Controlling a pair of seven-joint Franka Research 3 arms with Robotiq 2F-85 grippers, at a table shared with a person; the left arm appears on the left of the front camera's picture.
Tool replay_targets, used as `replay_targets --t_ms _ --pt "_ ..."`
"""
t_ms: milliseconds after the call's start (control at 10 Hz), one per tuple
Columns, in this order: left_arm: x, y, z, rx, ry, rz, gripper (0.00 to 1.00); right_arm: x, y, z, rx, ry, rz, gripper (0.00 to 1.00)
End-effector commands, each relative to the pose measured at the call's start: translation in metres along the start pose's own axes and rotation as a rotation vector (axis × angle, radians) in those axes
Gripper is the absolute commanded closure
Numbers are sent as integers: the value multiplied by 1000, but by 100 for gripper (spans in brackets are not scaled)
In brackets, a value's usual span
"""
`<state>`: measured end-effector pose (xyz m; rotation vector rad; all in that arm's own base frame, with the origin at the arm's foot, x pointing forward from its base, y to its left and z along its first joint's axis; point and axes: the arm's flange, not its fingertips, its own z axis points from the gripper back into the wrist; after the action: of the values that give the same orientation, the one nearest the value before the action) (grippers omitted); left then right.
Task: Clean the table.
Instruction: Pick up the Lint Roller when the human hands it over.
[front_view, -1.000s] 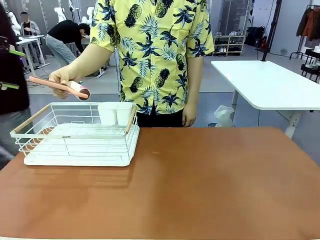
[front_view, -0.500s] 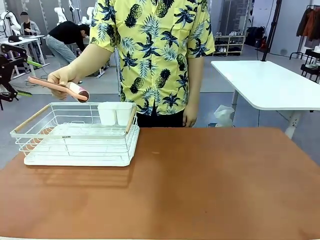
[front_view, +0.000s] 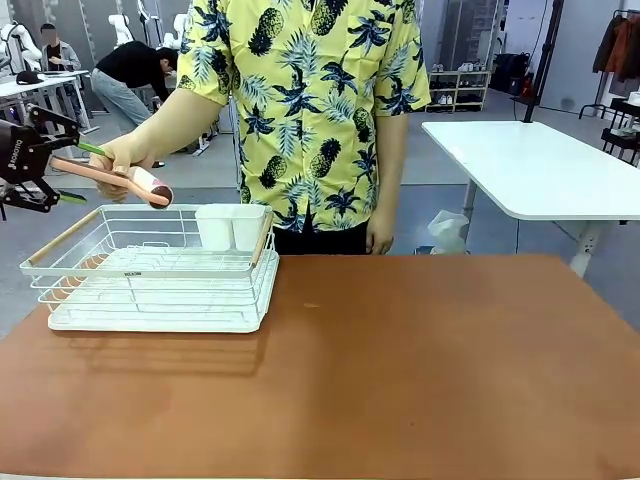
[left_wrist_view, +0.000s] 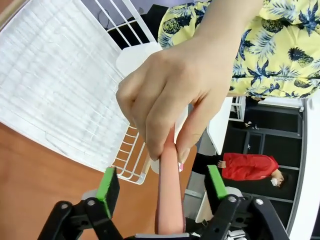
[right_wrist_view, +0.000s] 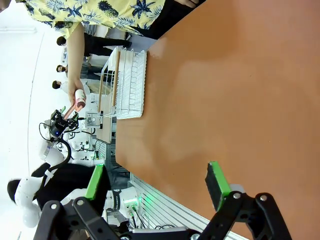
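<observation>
Front view: a large rectangular table with a smooth reddish-brown matte top (front_view: 420, 370) spans the foreground. A white wire rack with wooden side handles (front_view: 150, 272) stands on its far left part, and two white cup-shaped holders (front_view: 232, 228) sit in the rack's far right corner. A person in a yellow pineapple-print shirt stands at the far side. The person's hand (front_view: 118, 155) holds a pink long-handled roller (front_view: 150, 183) above the rack, its head tilted downward.

The left gripper (front_view: 85, 173) comes in from the left edge at the handle's free end. In the left wrist view the pink handle runs up between the green pads (left_wrist_view: 107, 182), with a clear gap on each side. The jaws stand apart and are not clamped on it. The person's hand grips the handle farther up.

In the right wrist view the right gripper (right_wrist_view: 156, 185) hangs above bare table top, well apart from the rack, with its jaws wide apart and nothing between them.
</observation>
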<state>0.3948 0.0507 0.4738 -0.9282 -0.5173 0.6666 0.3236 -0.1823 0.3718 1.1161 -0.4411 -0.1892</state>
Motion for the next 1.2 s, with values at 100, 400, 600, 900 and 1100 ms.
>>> replay_targets --t_ms 100,400,600,900,1100 --pt "4 0 -5 -32 -40 -13 24 0 3 1 10 -3 -1 0" --pt "7 0 -3 -36 -42 -10 71 0 3 1 10 -3 -1 0" --pt "9 0 -2 -38 -47 -7 90 0 3 1 10 -3 -1 0" --pt "10 0 2 -45 -46 -8 100 0 3 1 10 -3 -1 0" --pt "15 3 5 -53 -46 4 96 0 3 1 10 -3 -1 0"
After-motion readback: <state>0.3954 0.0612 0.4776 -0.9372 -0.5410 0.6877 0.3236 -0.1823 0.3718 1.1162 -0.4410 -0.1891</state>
